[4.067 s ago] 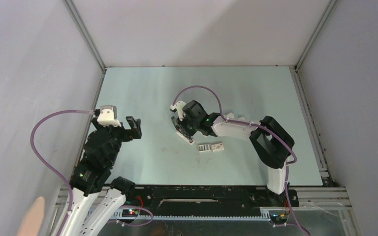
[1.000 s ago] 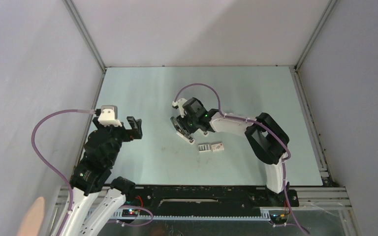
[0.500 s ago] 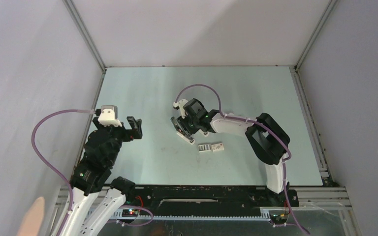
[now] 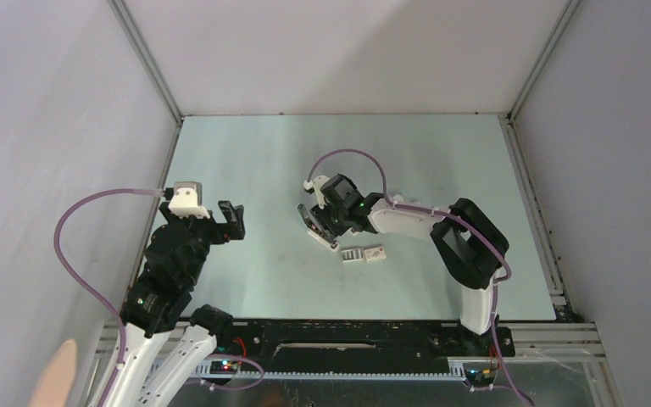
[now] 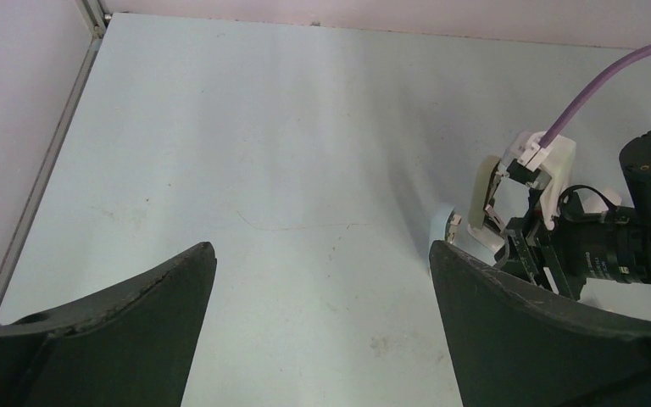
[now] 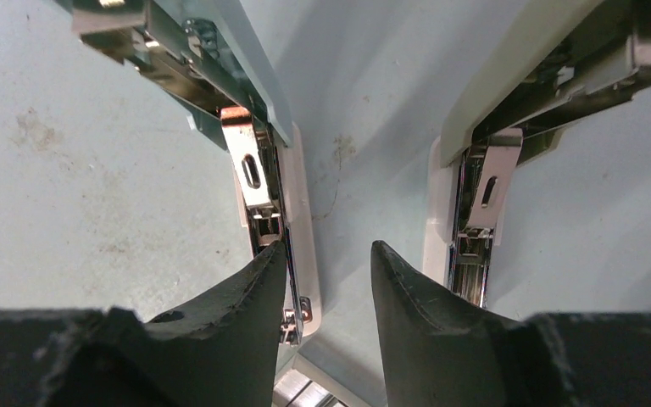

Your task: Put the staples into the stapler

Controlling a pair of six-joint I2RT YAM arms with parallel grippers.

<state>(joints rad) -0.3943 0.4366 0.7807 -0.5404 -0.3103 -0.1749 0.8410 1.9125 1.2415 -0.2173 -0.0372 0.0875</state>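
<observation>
While the staples [image 4: 353, 254] lie flat on the table [image 4: 254, 153] as a small grey striped block, just beside a white box [image 4: 375, 252] at their 3 o'clock, the opened stapler [image 4: 323, 236] sits at their 10 o'clock. My right gripper [image 6: 326, 254] is half parted over it; I cannot tell whether it grips. It has edged toward 4 o'clock since the previous frame. My left gripper [image 5: 320, 250] gapes empty.

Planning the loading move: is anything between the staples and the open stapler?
Nothing lies on the table between the staples and the stapler, which are close together. The right gripper itself hangs over the opened stapler, fingers between its two halves.
</observation>
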